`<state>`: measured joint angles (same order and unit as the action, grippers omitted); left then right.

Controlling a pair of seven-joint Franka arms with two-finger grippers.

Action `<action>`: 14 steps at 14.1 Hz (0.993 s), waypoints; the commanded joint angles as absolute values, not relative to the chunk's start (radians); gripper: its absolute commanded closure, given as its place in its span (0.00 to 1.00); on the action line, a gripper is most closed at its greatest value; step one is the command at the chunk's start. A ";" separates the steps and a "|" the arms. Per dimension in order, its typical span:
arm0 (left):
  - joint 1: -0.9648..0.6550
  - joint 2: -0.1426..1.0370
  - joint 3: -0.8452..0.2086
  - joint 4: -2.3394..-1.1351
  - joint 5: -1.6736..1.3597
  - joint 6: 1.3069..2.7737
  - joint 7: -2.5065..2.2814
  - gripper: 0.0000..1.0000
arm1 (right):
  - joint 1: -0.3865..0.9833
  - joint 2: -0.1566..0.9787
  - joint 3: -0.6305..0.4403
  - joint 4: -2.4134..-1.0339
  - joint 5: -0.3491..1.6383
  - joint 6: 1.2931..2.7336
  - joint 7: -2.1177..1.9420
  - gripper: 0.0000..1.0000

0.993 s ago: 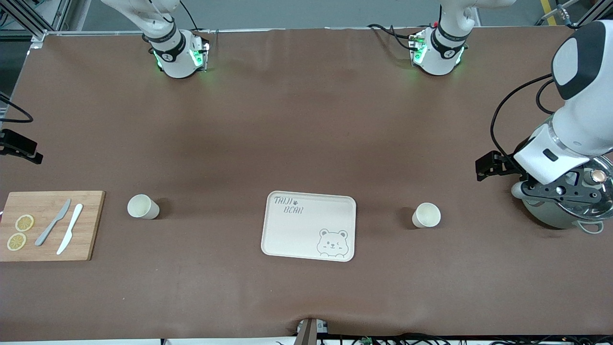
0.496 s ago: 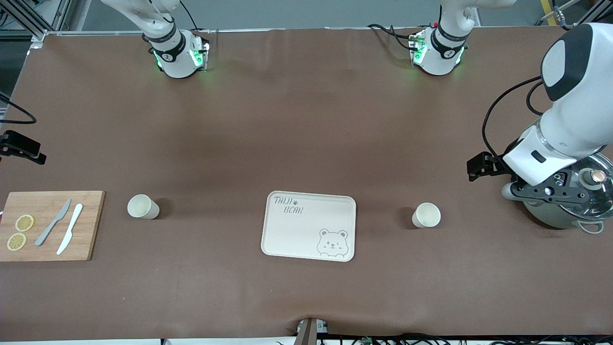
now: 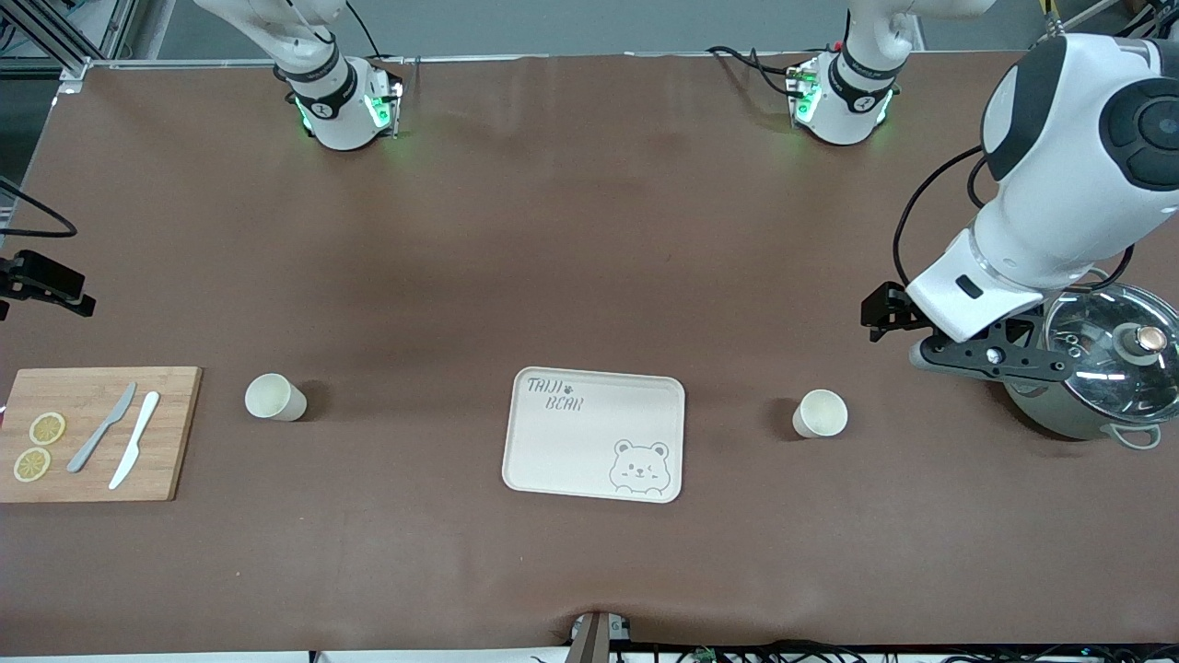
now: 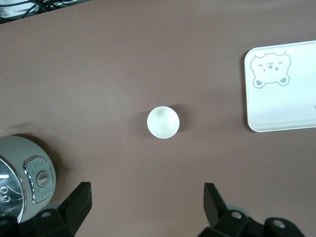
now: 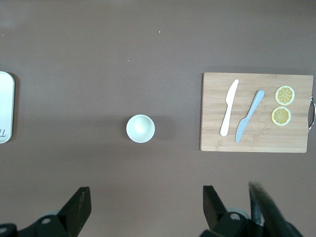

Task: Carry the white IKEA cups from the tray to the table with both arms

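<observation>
Smooth cream rectangular bear tray point(image 3: 594, 435) with rounded corners, flat at the middle of the matte brown counter point(image 3: 589, 230). Two small, round, slightly tapered white cups upright on the counter, well apart from the tray: one cup point(image 3: 820, 413) toward the left arm's end, the other cup point(image 3: 274, 398) toward the right arm's end, between the tray and a wooden cutting board point(image 3: 97, 433). On the board, a grey knife point(image 3: 101, 427), a white knife point(image 3: 134, 439) and two lemon slices point(image 3: 39, 447). Left pincer point(image 4: 147, 205) up over bare counter between the tray-side cup and a glossy glass-lidded pot point(image 3: 1091, 368), black fingers point(image 4: 79, 200) spread wide, released, grasping nothing. Right pincer point(image 5: 146, 205) aloft over bare counter near its cup, fingers point(image 5: 79, 203) likewise spread, holding nothing.
</observation>
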<state>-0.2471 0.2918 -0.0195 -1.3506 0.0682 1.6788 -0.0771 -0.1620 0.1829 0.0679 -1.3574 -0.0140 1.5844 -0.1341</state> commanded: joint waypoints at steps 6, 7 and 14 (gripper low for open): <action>-0.204 0.287 -0.018 -1.359 0.005 1.687 -0.080 0.00 | -0.213 0.178 0.063 -1.353 0.089 1.577 -0.118 0.00; -0.189 0.288 -0.017 -1.358 -0.046 1.687 -0.089 0.00 | -0.210 0.178 0.066 -1.353 0.086 1.578 -0.118 0.00; -0.183 0.302 -0.014 -1.359 -0.061 1.689 -0.097 0.00 | -0.210 0.179 0.064 -1.356 0.074 1.578 -0.123 0.00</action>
<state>-0.1838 0.3051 -0.0150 -1.3593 -0.0473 1.6834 -0.0826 -0.2003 0.1828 0.0568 -1.3567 0.0660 1.5849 -0.1259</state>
